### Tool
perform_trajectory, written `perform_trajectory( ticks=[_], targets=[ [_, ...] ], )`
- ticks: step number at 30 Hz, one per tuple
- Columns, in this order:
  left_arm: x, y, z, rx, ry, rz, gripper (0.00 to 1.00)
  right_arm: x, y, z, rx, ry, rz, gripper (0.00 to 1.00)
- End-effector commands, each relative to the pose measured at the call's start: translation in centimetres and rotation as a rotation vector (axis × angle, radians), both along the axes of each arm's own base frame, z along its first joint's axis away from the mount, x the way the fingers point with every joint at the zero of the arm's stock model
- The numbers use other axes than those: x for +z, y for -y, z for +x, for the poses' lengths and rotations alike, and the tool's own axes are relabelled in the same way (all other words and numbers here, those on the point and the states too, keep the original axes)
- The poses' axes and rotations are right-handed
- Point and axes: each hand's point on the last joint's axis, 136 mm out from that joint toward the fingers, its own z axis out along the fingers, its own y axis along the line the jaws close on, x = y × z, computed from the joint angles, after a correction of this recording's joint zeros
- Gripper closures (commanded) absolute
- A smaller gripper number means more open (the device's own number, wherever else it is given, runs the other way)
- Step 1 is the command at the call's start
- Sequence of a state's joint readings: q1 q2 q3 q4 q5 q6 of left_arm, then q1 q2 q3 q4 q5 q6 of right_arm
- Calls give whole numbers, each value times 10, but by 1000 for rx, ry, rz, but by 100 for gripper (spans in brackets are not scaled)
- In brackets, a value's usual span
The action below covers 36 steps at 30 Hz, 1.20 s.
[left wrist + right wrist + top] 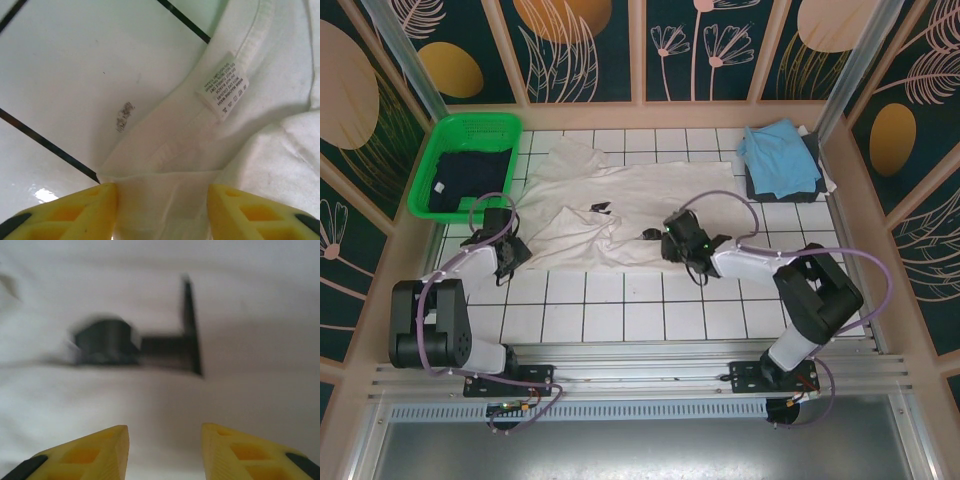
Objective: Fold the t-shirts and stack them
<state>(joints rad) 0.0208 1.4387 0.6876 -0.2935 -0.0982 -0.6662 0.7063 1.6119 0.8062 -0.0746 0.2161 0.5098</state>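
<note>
A large cream-white t-shirt (650,205) lies spread and rumpled across the middle of the table. At its left edge is my left gripper (513,250). In the left wrist view that gripper (162,192) is open, its yellow fingers (95,210) apart with a hemmed fold of the white shirt (165,165) lying between them; a care label (223,85) shows beyond. My right gripper (672,240) hovers over the shirt's front edge. It (165,432) is open above the white cloth (240,315), near a blurred dark mark (140,345). A light blue t-shirt (778,152) lies on a dark grey one (760,185) at the back right.
A green mesh basket (485,128) at the back left holds a dark navy t-shirt (470,185). Patterned walls close in the back and sides. Bare white tiles (620,310) run along the near edge in front of the arms' bases.
</note>
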Motion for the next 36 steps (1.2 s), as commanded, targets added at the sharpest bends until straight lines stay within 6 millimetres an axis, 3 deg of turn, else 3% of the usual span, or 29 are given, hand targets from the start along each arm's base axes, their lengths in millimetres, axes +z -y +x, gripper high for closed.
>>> perform_trajectory(
  ticks=[1,7,18,21,23,25,27,28,32,36],
  targets=[
    [-14,6,1,-19,-28,-40,61,-6,27,-10,-105,-27,-1,58],
    [-46,-3,-22,27,-133,-17,100,-23,57,-15,-192,-77,-1,58],
    [-48,-28,-49,212,-61,-111,100,-46,120,-41,-449,-170,-2,58],
    [-55,-24,-54,225,-60,-142,100,-39,118,-42,-466,-152,53,57],
    [-58,-17,-54,216,-61,-179,100,-27,106,-36,-425,-131,113,56],
    [-56,-14,-53,206,-55,-193,90,-12,98,-29,-390,-108,132,56],
    [-44,-14,-48,192,-12,-195,64,6,96,-21,-369,-70,123,55],
    [-33,-13,-43,179,30,-199,58,16,94,-15,-353,-39,121,55],
    [22,-23,-31,171,174,-136,52,34,96,2,-328,38,83,53],
    [63,-23,-13,121,281,-114,53,19,99,9,-329,15,69,54]
  ],
)
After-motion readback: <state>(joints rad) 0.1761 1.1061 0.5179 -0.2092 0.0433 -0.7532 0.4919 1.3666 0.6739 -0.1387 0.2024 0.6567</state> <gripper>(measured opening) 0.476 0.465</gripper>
